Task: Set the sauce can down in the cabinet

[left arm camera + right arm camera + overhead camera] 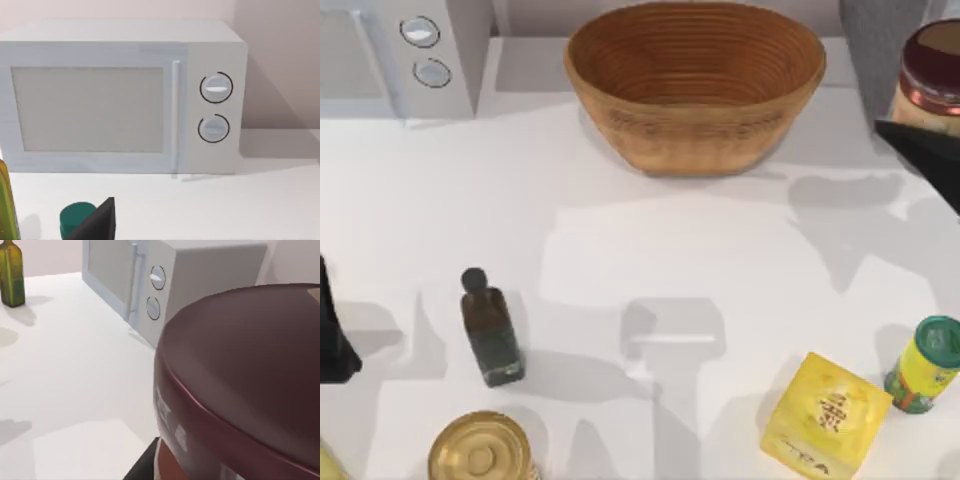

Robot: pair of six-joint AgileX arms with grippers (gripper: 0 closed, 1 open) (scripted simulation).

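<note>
Right gripper [920,140] at the far right table edge, apparently clenched on the small cylindrical sauce can with dark maroon-brown top [932,62], just beside the grey speckled boxy cabinet [882,40]. Best kept upright, carried level into the cabinet, lowered till seated, then released. Left gripper [332,345] parked at left edge, fingers unclear
</note>
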